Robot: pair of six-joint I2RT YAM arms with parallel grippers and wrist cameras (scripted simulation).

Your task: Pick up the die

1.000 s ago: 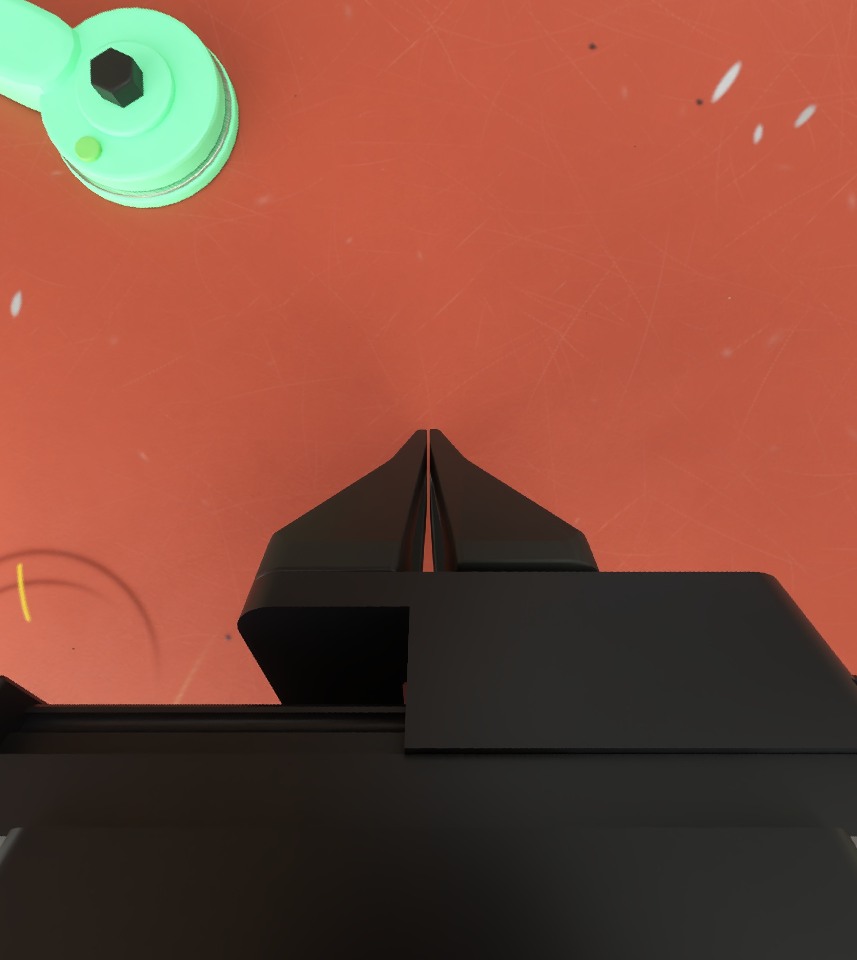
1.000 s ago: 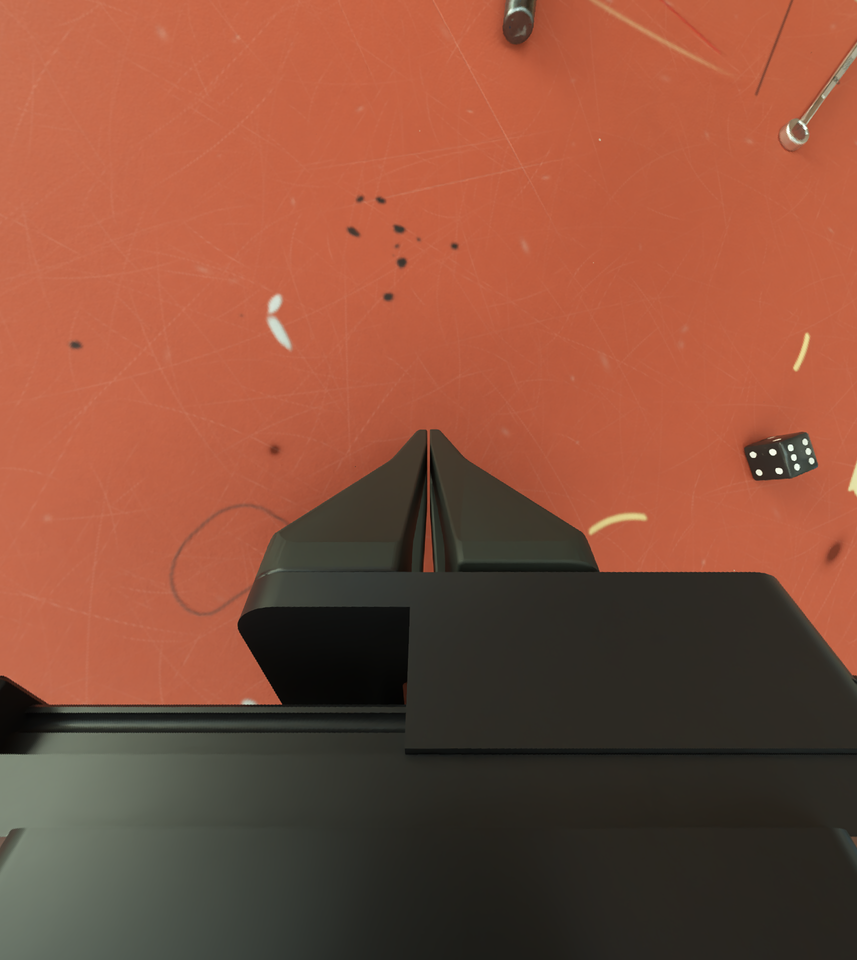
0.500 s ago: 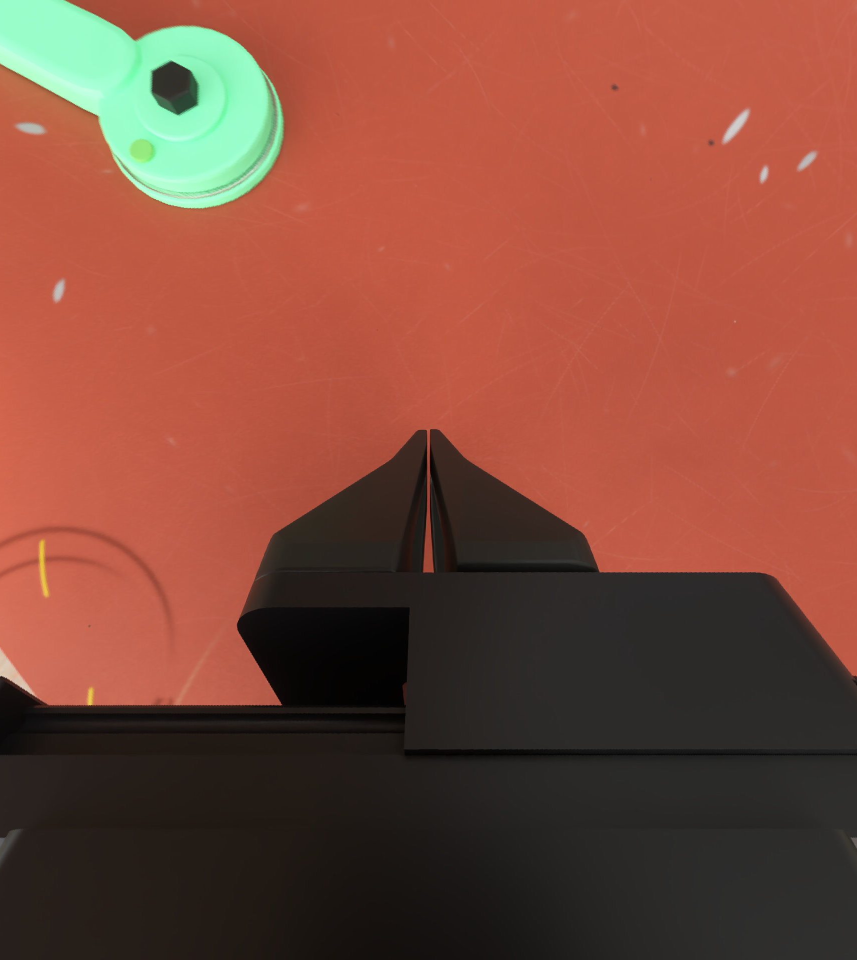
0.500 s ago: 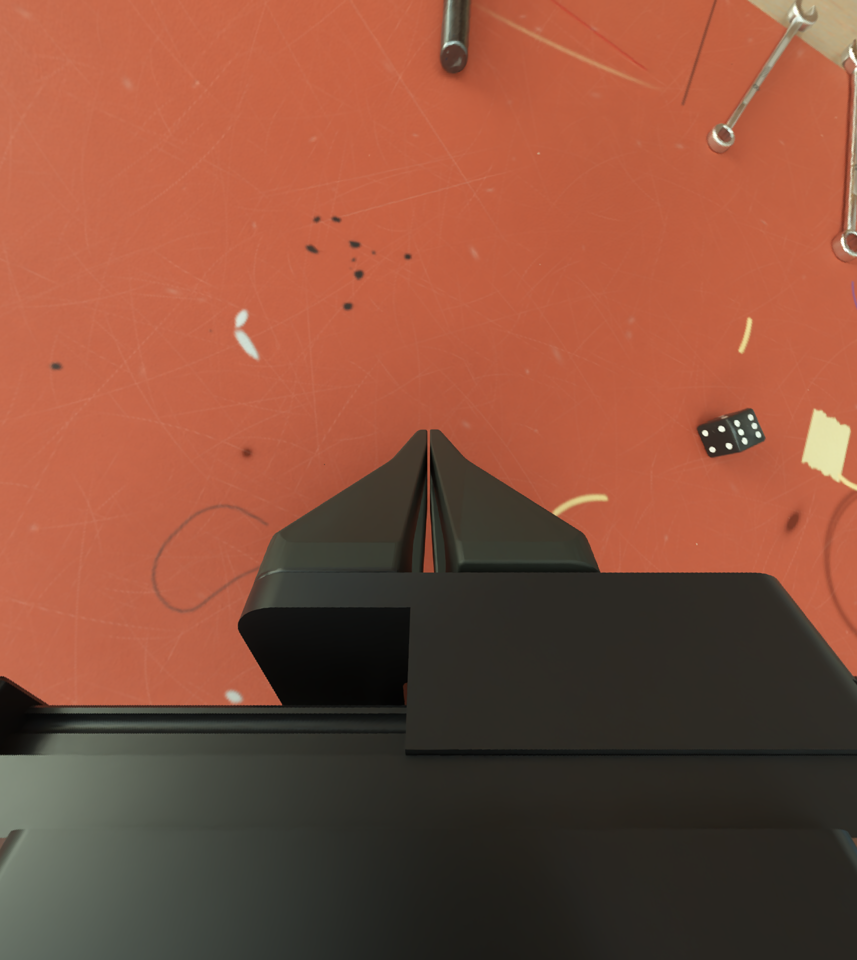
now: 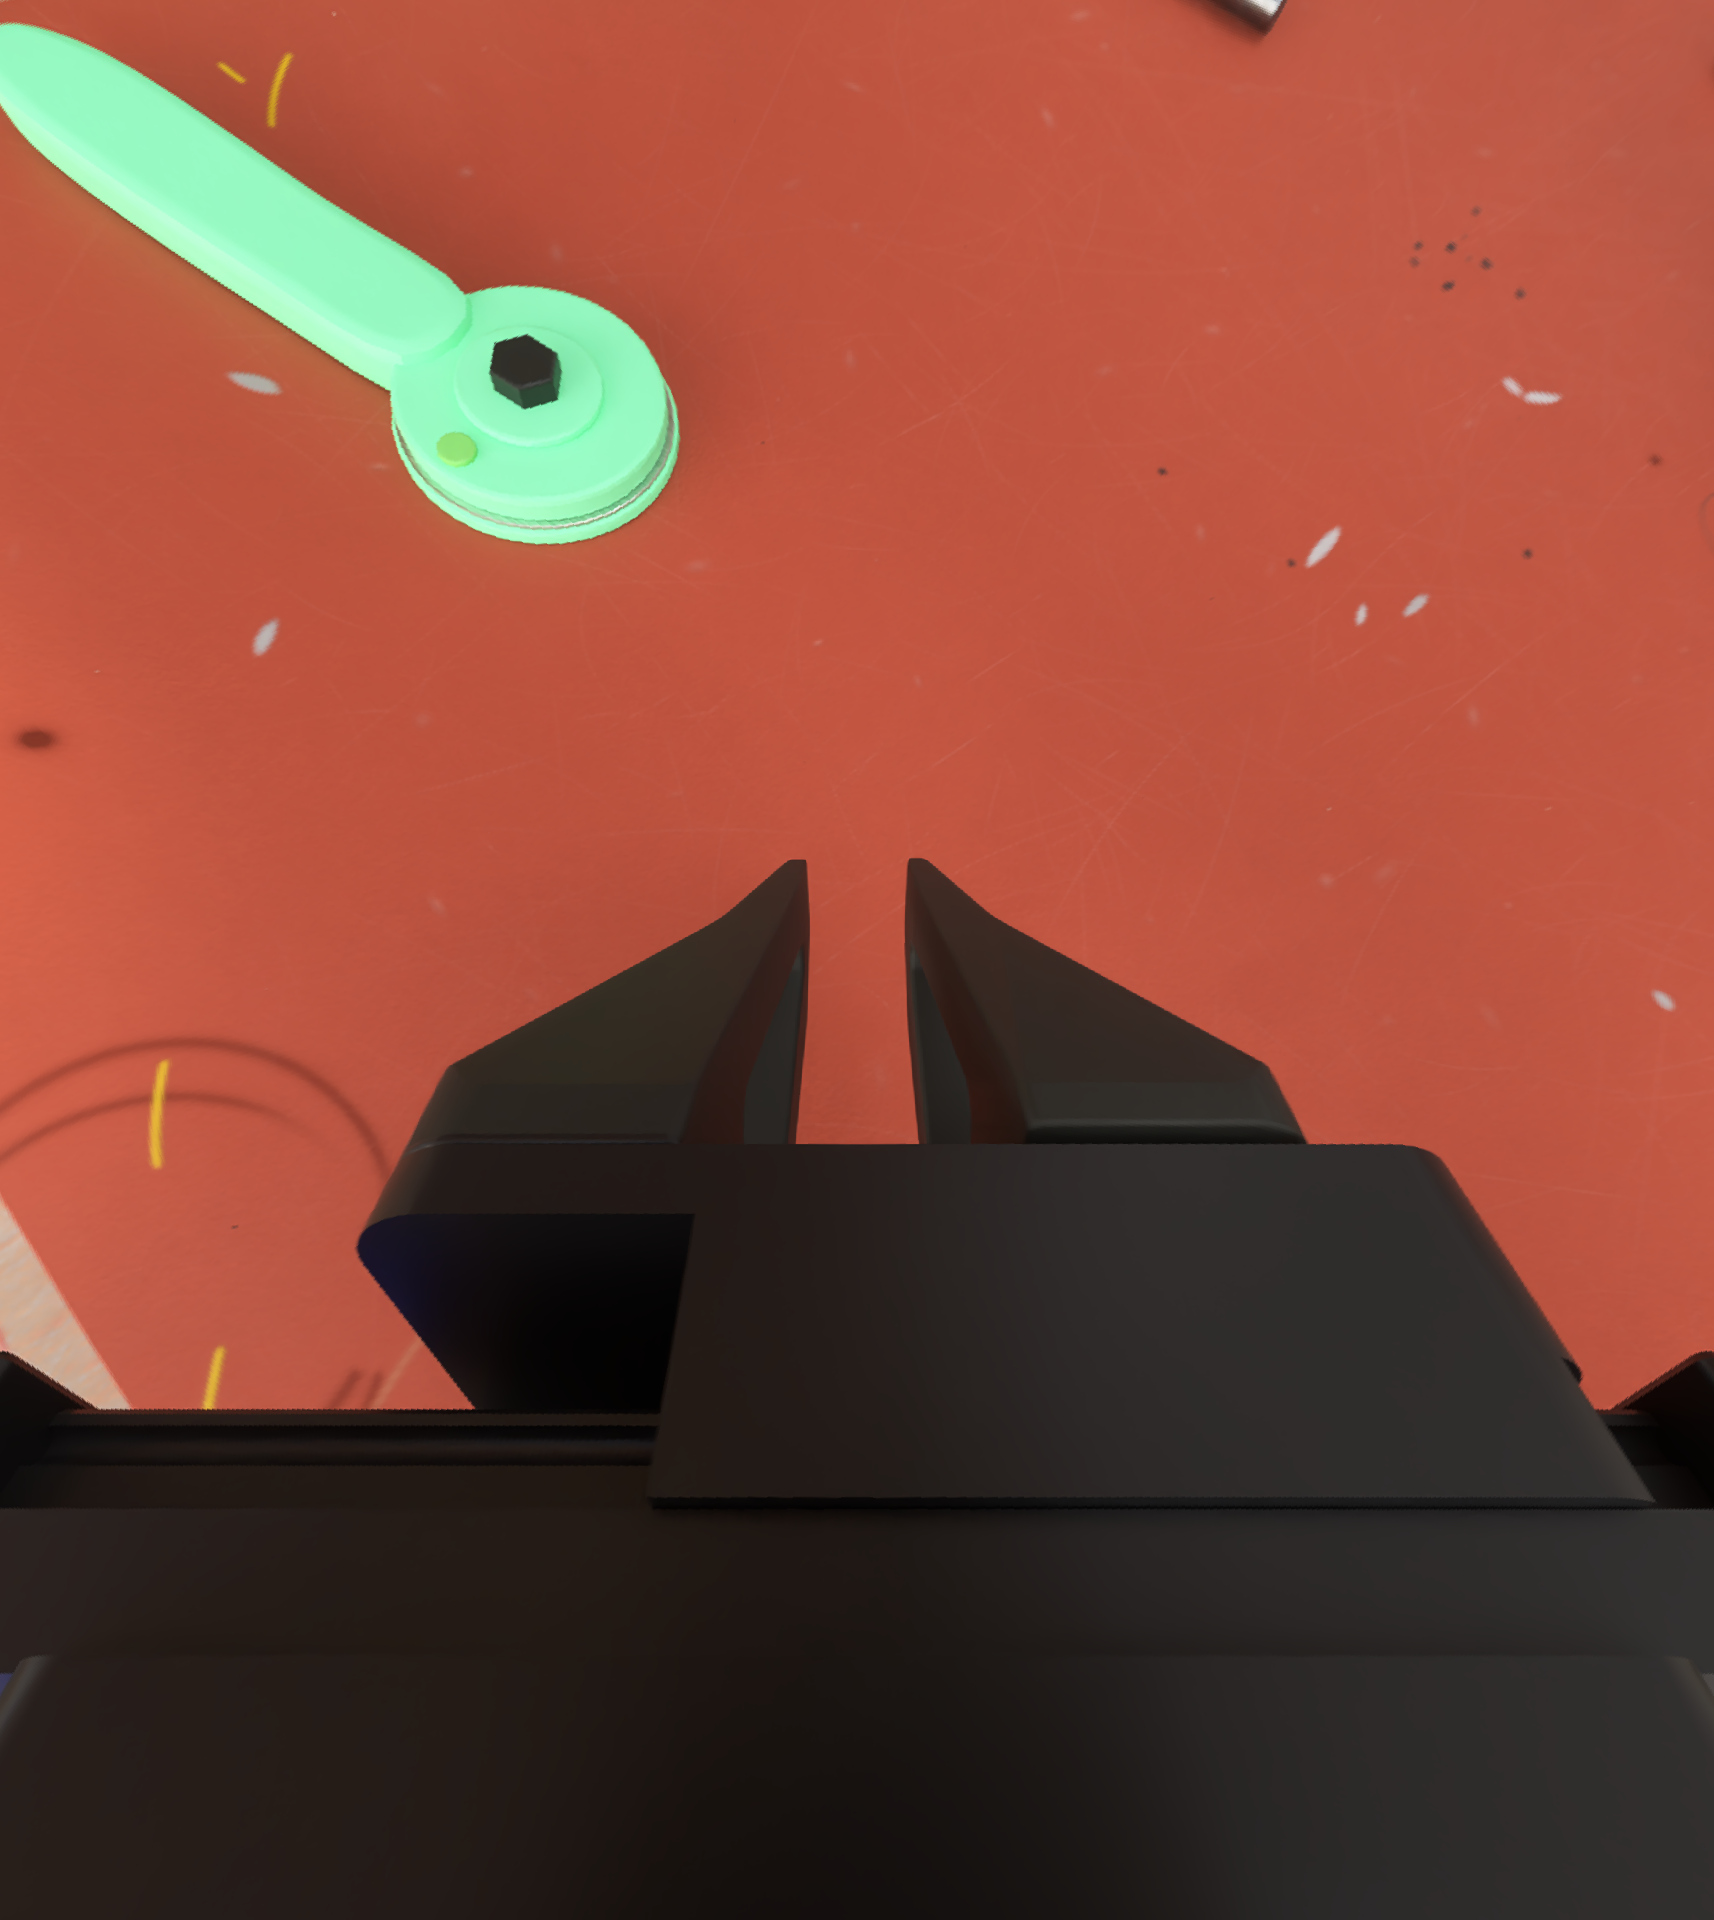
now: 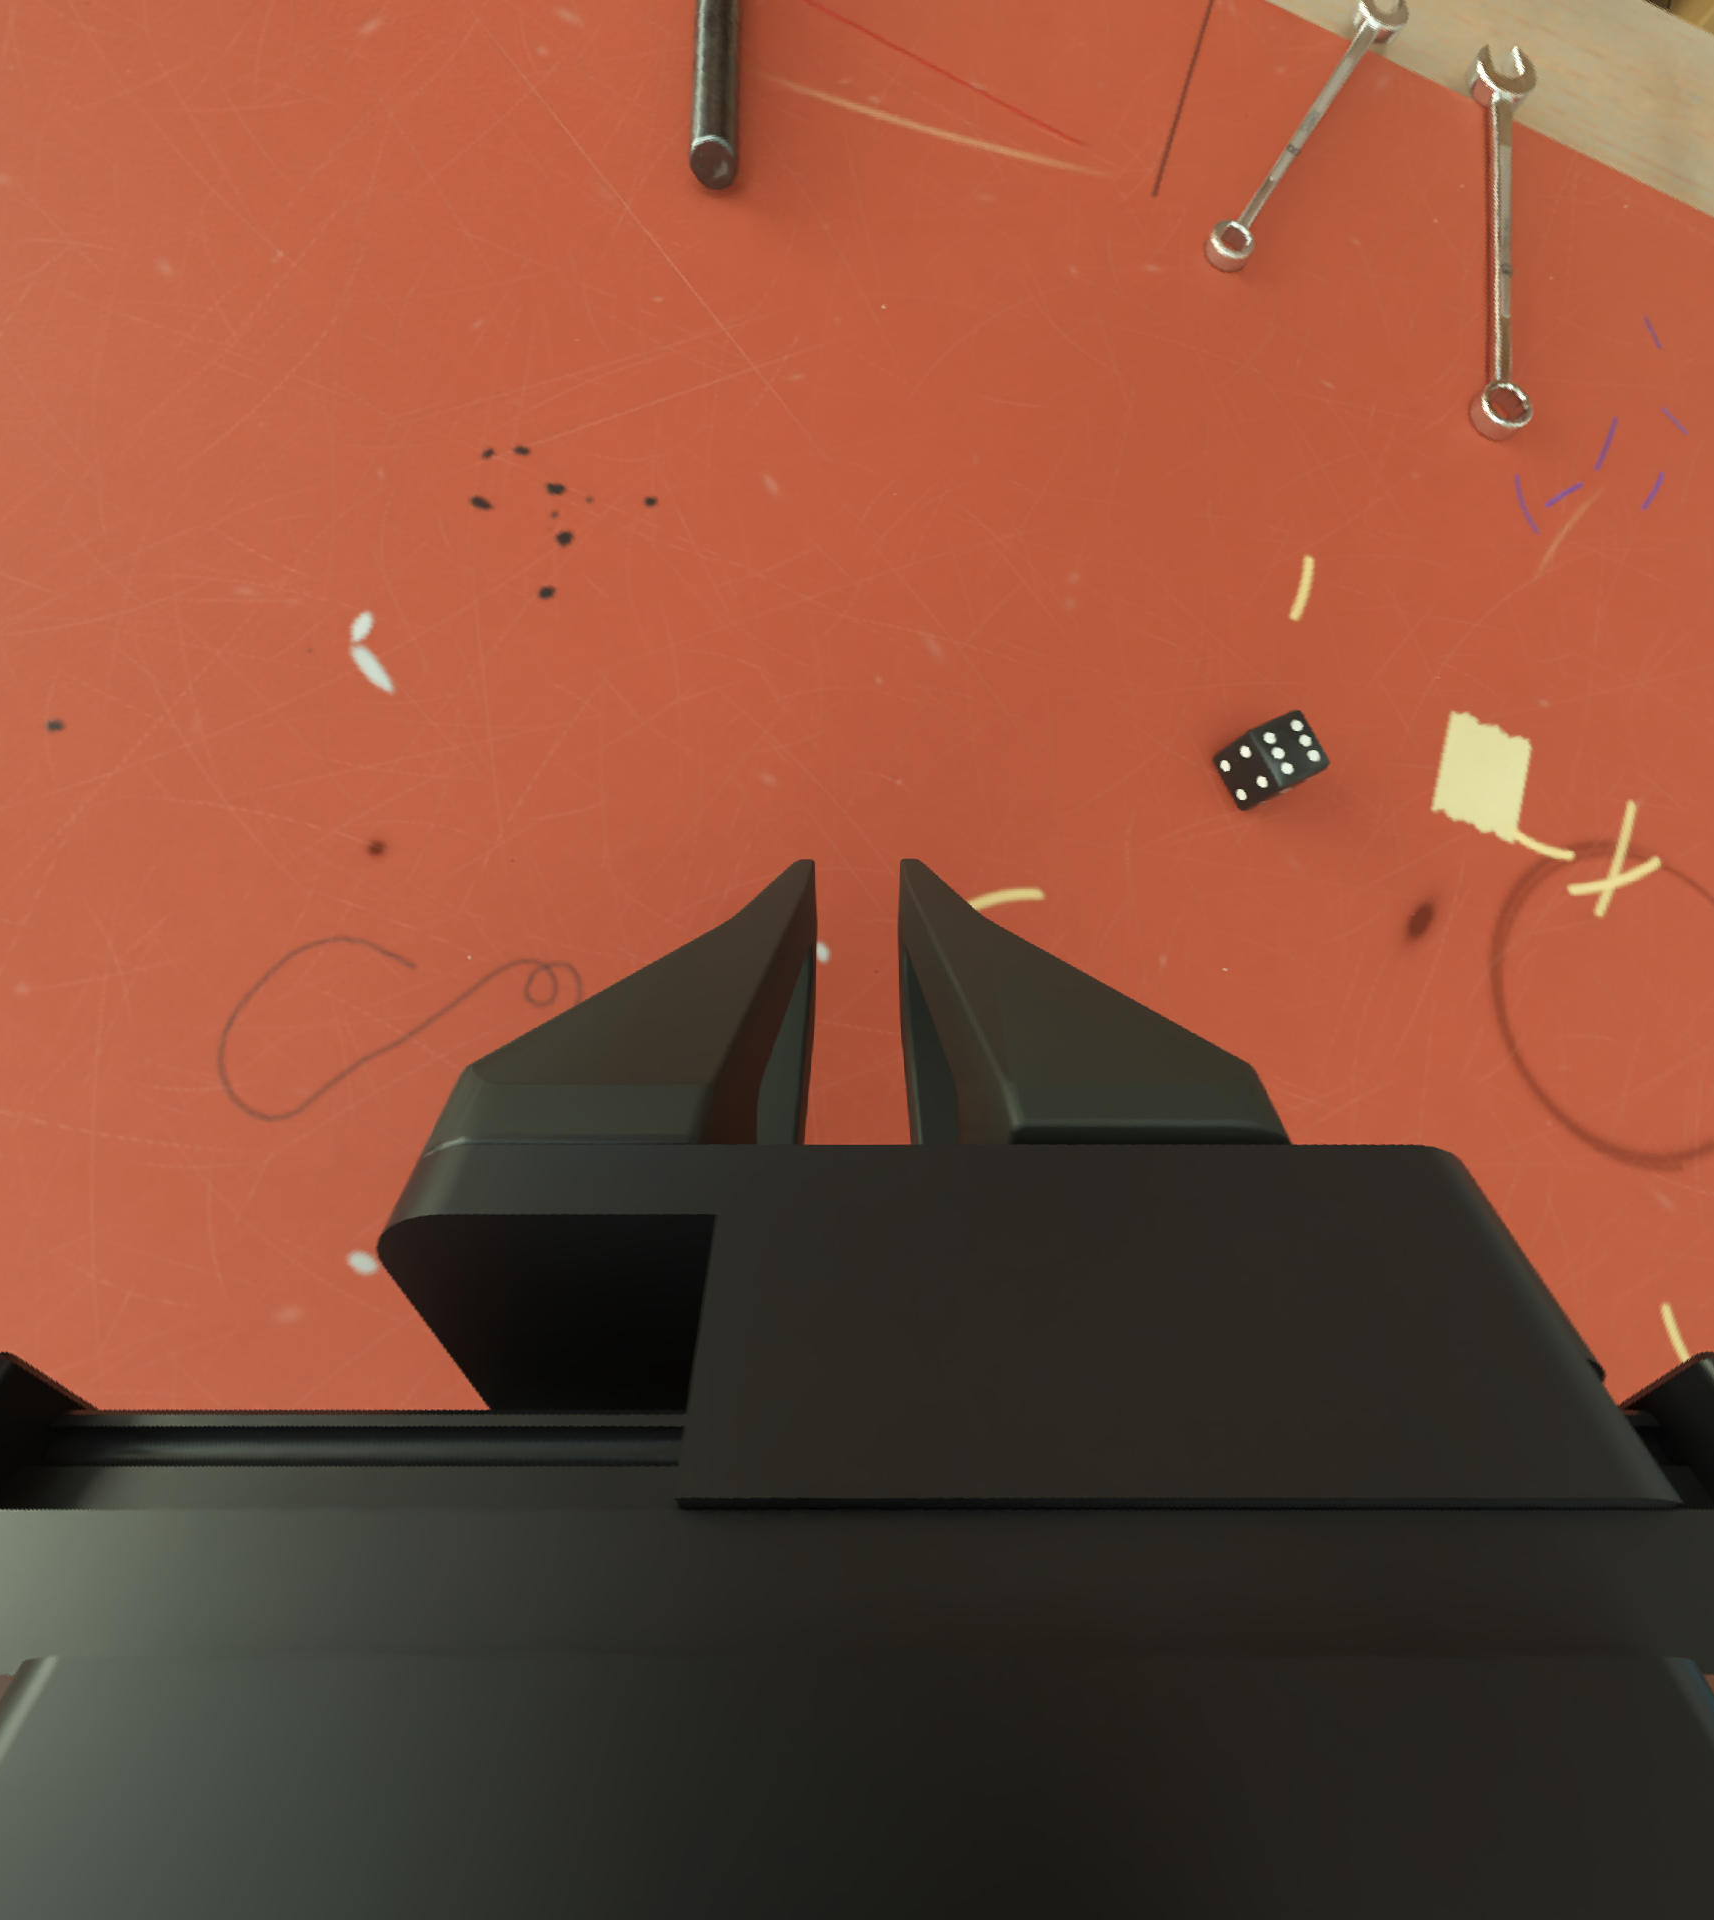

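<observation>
black white-pipped die [image 6: 1271, 760] resting on red mat [image 6: 936, 416].

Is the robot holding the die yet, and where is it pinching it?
No. Both the left gripper and right gripper are empty; the die lies untouched.

both the left claw [image 5: 857, 862] and right claw [image 6: 857, 862] have parted slightly from pressed shut, both views wider.

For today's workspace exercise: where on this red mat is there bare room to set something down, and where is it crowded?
Free: the broad stretch right of the green rotary cutter, and the patch between the dark bolt and the die. Crowded: the far right corner, where two wrenches lie beyond the die.
</observation>
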